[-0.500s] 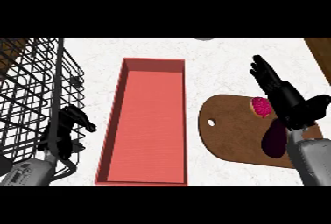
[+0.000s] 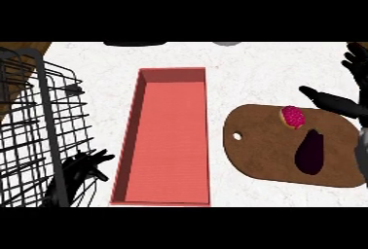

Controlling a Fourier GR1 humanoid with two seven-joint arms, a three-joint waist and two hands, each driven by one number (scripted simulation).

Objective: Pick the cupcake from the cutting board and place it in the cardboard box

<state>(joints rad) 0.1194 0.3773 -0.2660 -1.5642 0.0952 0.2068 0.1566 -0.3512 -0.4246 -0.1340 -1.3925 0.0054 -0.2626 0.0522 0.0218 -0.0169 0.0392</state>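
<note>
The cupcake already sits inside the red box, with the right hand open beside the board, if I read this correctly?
Not quite: the head view shows the cupcake on the board, next to a dark eggplant. The red box holds nothing. The right hand is indeed open beside the board.

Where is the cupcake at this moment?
In the head view the cupcake sits at the right, on the upper part of the cutting board, just above the eggplant and right of the box.
</note>
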